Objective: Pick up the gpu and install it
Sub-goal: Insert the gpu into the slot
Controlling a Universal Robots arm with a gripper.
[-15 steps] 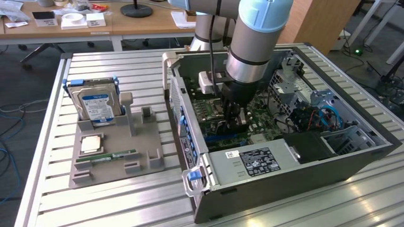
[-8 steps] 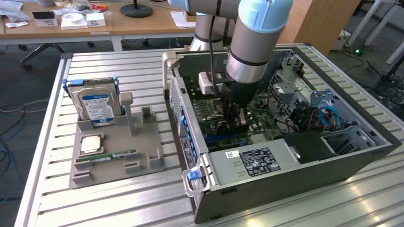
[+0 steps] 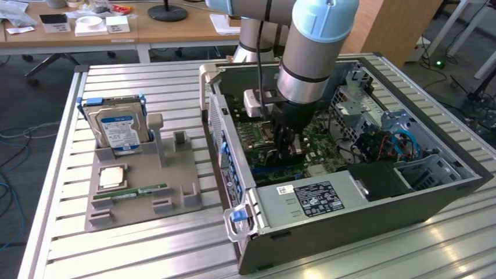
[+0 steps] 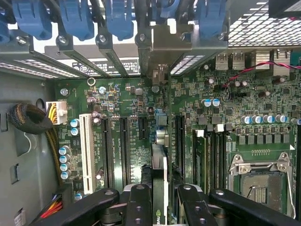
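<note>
The arm reaches down into the open computer case (image 3: pixel 434 192), which lies on its side on the slatted metal table (image 3: pixel 155 250), and the gripper (image 3: pixel 285 152) sits low over the green motherboard (image 3: pixel 326 145), about the middle of the case in the exterior view. In the wrist view the gripper (image 4: pixel 160 197) has its two black fingers (image 4: pixel 139 202) pinching the gpu (image 4: pixel 159 188), a thin dark card seen edge-on that runs straight out from between the fingers toward the row of rear bracket openings (image 4: pixel 108 56) with their blue retention clips (image 4: pixel 75 19). The card stands upright over the board among the long black expansion slots (image 4: pixel 123 146), some way from the single white slot, with black slots between them; whether its edge is already seated in a slot cannot be told. The empty CPU socket (image 4: pixel 256 172) lies off to one side of the card, with the RAM slots (image 4: pixel 207 160) between them. In the exterior view, at about nine o'clock from the case, a grey parts holder (image 3: pixel 139 192) rests on the table, carrying a hard drive (image 3: pixel 118 129) with a blue-white label standing upright at its far end, a CPU chip (image 3: pixel 112 176) and a narrow green RAM stick (image 3: pixel 130 192) lying flat nearer the camera.
</note>
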